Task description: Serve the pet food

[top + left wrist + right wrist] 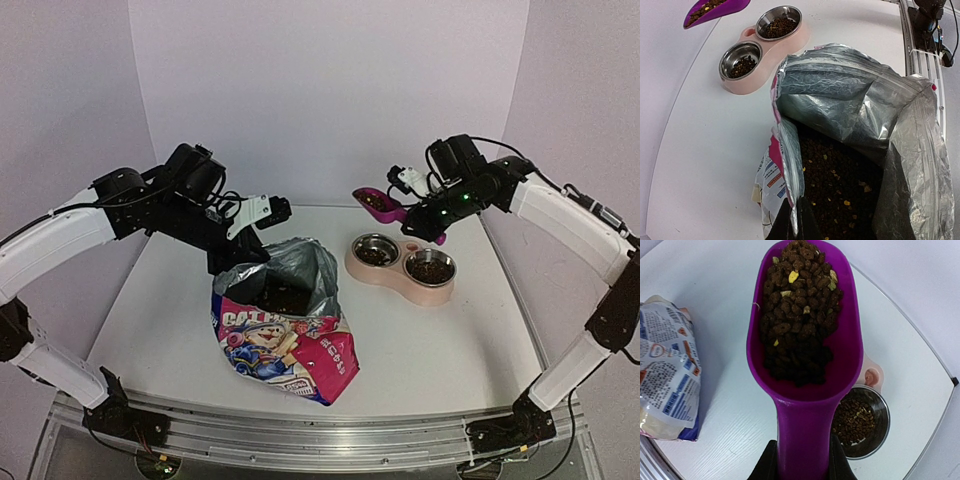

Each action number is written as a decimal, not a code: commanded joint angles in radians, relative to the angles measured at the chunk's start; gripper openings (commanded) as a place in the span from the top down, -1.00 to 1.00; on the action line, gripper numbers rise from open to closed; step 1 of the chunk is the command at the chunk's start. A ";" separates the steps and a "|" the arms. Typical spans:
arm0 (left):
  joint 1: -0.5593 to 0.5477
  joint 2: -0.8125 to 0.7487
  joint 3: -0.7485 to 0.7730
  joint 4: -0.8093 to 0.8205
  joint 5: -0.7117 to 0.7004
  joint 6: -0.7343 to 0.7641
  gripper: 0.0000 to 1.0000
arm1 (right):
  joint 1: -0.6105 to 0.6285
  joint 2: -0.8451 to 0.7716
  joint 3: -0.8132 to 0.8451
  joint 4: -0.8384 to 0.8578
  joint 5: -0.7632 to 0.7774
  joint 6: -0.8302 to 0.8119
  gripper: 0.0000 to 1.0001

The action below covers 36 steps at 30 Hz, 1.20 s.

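Loose kibble (800, 315) likely spills easily — the right pincer (802, 467) clamps the handle of the rigid scoop (846, 355), level; the left pincer (794, 225) pinches the rim of the floppy pouch (840, 95).

Dark brown kibble (800, 315) fills the raised magenta scoop (805, 420), lies in both steel bowls (734, 54) and inside the open pouch (840, 85).

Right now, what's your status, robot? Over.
Left tool shut on pouch rim. Right tool shut on scoop, full of kibble, raised near feeder. Nothing in the way.
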 commanded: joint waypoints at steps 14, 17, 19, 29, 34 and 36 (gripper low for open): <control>0.002 -0.033 -0.030 -0.012 0.041 -0.006 1.00 | -0.345 -0.214 -0.405 0.225 -0.094 -0.239 1.00; 0.002 -0.036 -0.030 -0.012 0.040 -0.003 1.00 | -0.380 -0.228 -0.447 0.224 -0.066 -0.284 1.00; 0.003 -0.036 -0.030 -0.012 0.039 -0.001 1.00 | -0.391 -0.233 -0.471 0.223 -0.022 -0.312 1.00; 0.007 -0.026 -0.023 -0.006 0.041 0.002 1.00 | -0.397 -0.194 -0.490 0.219 0.072 -0.389 1.00; 0.012 -0.020 -0.010 -0.007 0.033 0.012 1.00 | -0.397 -0.188 -0.497 0.208 0.114 -0.438 1.00; 0.014 -0.017 -0.005 -0.006 0.033 0.013 1.00 | -0.394 -0.186 -0.505 0.202 0.132 -0.457 1.00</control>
